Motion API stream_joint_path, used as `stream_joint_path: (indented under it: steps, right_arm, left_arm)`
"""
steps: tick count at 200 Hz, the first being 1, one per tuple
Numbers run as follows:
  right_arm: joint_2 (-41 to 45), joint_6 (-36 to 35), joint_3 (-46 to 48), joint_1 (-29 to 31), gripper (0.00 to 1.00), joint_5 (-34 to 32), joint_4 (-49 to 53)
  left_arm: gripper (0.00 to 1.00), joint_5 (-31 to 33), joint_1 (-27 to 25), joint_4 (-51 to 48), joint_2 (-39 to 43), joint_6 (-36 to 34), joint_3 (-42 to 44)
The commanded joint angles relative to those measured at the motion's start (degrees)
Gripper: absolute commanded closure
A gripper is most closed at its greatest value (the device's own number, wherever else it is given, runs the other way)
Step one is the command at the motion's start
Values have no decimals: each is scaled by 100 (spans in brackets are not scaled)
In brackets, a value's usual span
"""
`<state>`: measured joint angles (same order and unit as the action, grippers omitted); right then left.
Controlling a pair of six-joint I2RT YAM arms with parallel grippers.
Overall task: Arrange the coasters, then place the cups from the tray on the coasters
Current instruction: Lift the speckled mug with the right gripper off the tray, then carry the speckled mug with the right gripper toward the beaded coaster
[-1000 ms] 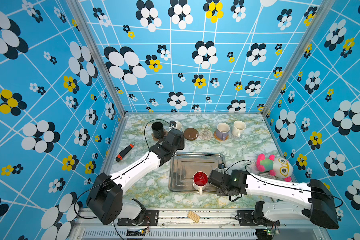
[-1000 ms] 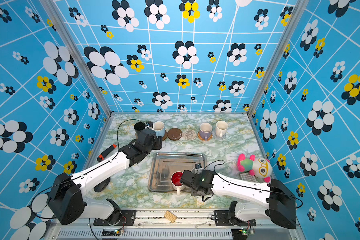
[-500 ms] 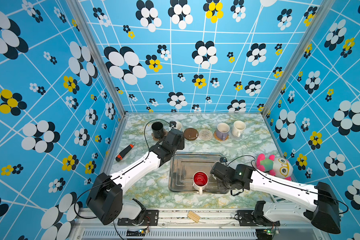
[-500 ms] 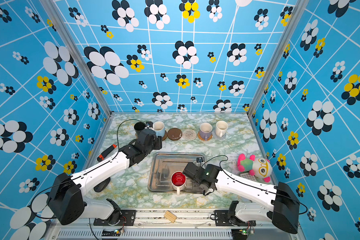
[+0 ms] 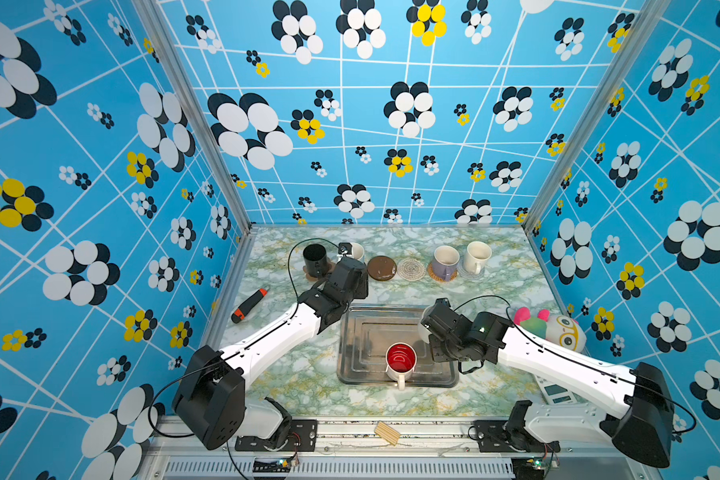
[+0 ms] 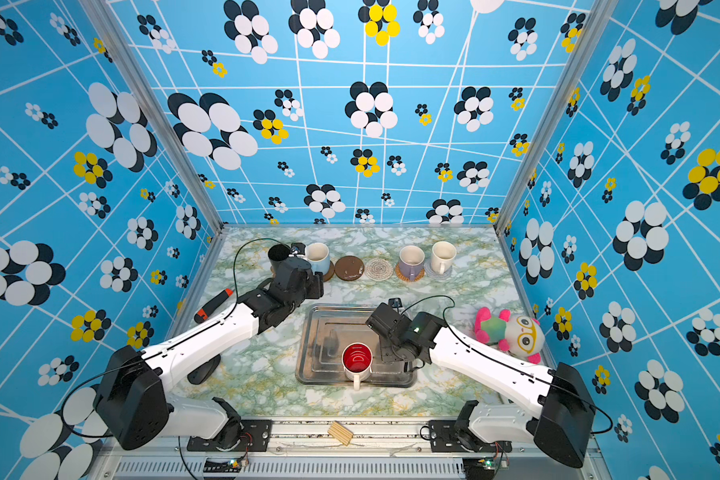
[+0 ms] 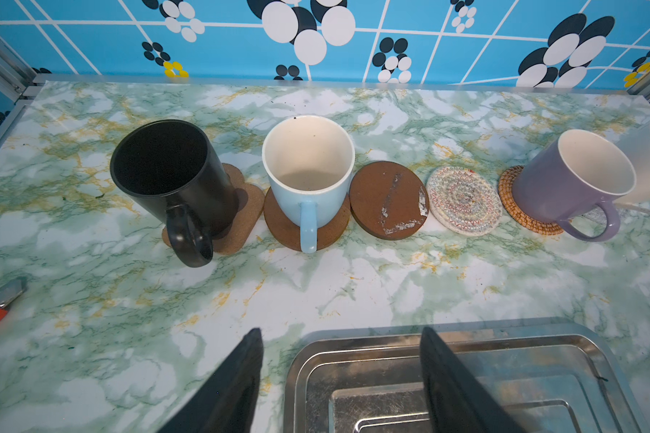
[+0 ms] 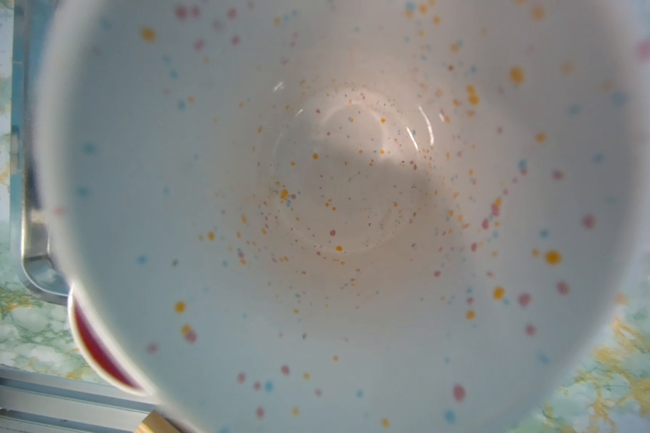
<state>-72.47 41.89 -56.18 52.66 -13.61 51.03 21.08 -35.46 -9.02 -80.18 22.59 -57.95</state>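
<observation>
Along the back stand the black cup (image 7: 169, 176) on the paw coaster (image 7: 246, 210), the light blue cup (image 7: 308, 176) on a brown disc, a bare dark-brown coaster (image 5: 381, 268), a bare whitish lacy coaster (image 5: 411, 269), the lavender cup (image 5: 445, 262) on rattan and the cream cup (image 5: 476, 257). The steel tray (image 5: 364, 332) holds the red-inside cup (image 5: 400, 359). My right gripper (image 5: 427, 328) hangs over the tray's right side, shut on the speckled cup (image 8: 334, 187), which hides its fingers in the right wrist view. My left gripper (image 7: 340, 333) stands open and empty over the tray's far left corner.
An orange and black knife (image 5: 248, 305) lies by the left wall. A plush toy (image 5: 553, 328) sits at the right wall, with a white device (image 5: 553, 390) in front of it. A wooden block (image 5: 387, 432) rests on the front rail.
My right gripper has moved from the tray's near right edge toward the back, carrying the speckled cup. The left arm and the red-inside cup have not moved.
</observation>
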Motion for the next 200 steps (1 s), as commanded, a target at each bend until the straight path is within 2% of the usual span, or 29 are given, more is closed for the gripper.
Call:
stream_joint_path:
  steps: [1, 138, 200]
  right_arm:
    - [-96, -330, -309, -180, 100, 53, -369]
    - [-1226, -1631, -1322, -1027, 100, 126, -681]
    - [-1529, -1959, -1877, -1361, 100, 274, -1052]
  left_arm:
    - [33, 58, 91, 12, 25, -64, -36]
    - [33, -269, 364, 286, 25, 96, 157]
    - [34, -305, 418, 296, -22, 113, 174]
